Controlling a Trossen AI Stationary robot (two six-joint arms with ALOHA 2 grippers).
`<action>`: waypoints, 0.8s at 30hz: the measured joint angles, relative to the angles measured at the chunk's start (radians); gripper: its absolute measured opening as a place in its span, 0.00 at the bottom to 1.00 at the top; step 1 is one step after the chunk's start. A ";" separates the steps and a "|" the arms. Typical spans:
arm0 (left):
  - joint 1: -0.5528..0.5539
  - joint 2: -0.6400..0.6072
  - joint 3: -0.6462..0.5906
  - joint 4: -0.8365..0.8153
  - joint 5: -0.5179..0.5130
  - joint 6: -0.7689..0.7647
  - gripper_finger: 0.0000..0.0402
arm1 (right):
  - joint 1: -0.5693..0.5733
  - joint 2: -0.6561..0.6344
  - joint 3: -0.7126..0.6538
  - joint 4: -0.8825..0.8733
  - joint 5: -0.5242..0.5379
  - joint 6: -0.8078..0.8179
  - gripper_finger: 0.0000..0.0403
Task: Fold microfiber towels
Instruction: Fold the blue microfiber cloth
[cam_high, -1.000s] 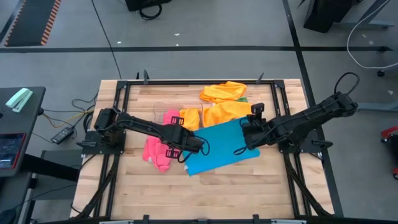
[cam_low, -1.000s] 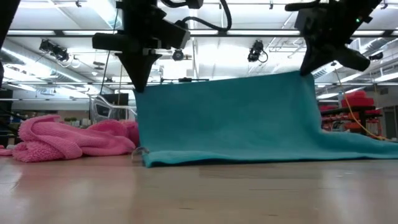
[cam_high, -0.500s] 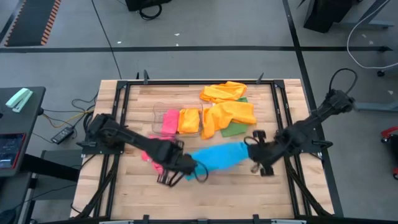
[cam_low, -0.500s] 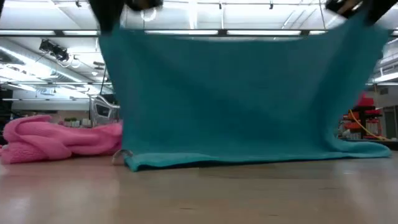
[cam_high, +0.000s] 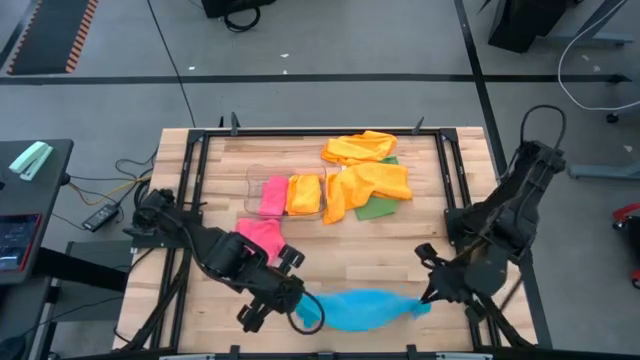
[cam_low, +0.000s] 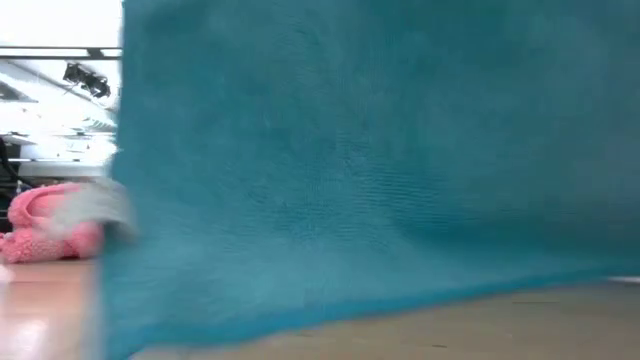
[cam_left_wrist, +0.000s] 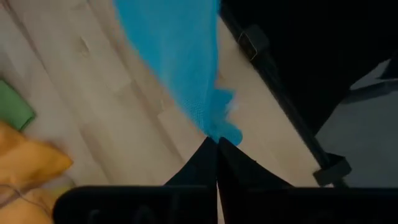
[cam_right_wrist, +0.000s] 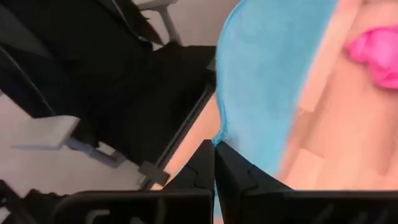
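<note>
Between both clamped hands, blue towel (cam_high: 365, 308) with a whitish tag

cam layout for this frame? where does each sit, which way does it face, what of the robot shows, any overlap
High: overhead, straight down; both arms, left hand and right hand shut on the blue towel.
Low: table height, level; blue towel fills it, no arm visible.
Left wrist: along its own shut fingers, towel corner pinched.
Right wrist: same, fingers.
Shared: the blue towel in all; pink towel in three.
</note>
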 joint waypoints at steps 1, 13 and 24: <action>0.003 -0.002 0.002 -0.021 -0.008 0.001 0.01 | 0.000 0.000 0.007 -0.020 0.031 -0.001 0.02; 0.134 0.018 -0.131 -0.110 -0.106 -0.074 0.02 | -0.288 0.001 -0.159 -0.218 0.250 0.052 0.02; 0.247 -0.006 -0.458 -0.061 -0.224 -0.087 0.03 | -0.549 0.001 -0.389 -0.036 0.374 -0.237 0.02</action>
